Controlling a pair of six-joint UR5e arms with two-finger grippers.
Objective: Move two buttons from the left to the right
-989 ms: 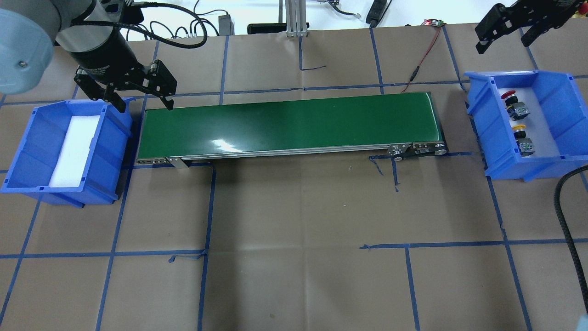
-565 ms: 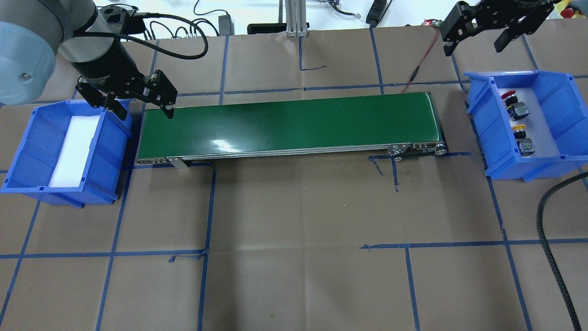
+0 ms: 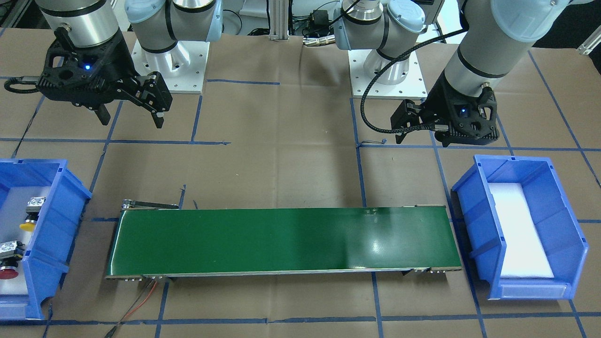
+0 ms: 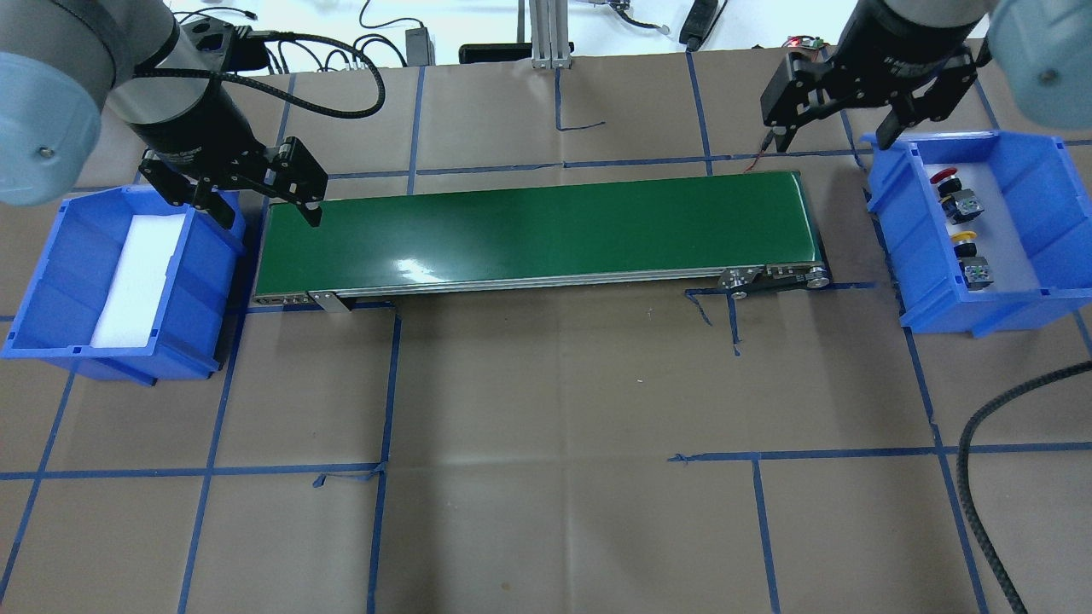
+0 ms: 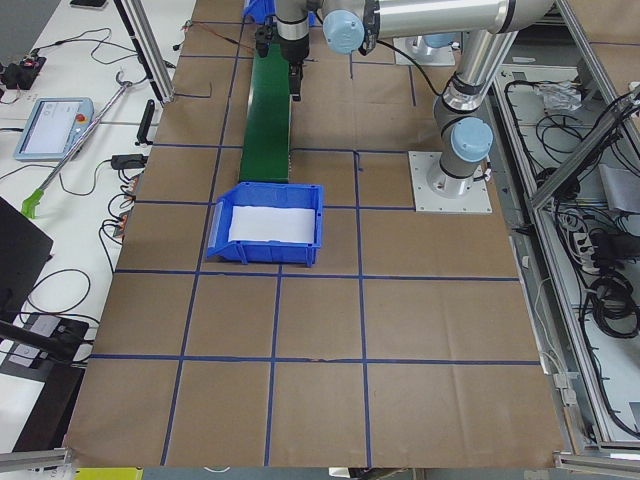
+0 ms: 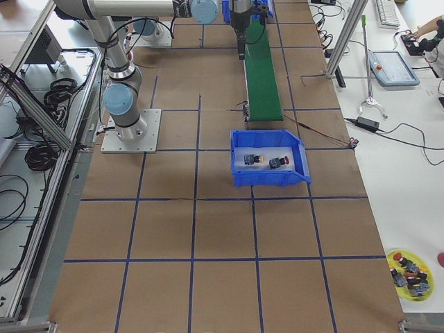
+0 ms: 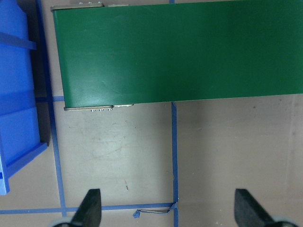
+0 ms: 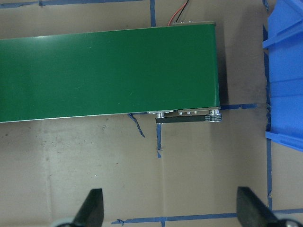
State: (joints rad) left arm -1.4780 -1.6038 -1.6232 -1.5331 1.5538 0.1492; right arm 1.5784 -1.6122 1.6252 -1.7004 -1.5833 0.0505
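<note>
The red button and yellow button lie in the right bin. Both the right tool and left tool hang spread wide, holding nothing. A careless swing could clip that bin's rim, jolting them. Blue tape grids the paper-covered counter around the green conveyor.

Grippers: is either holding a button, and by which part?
Neither: left gripper and right gripper are open, empty; red button, yellow button lie in right-hand bin.

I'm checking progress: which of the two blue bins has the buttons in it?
The bin on the robot's right: the red-capped button and yellow-capped button both lie in it. The left bin holds only a white pad.
</note>
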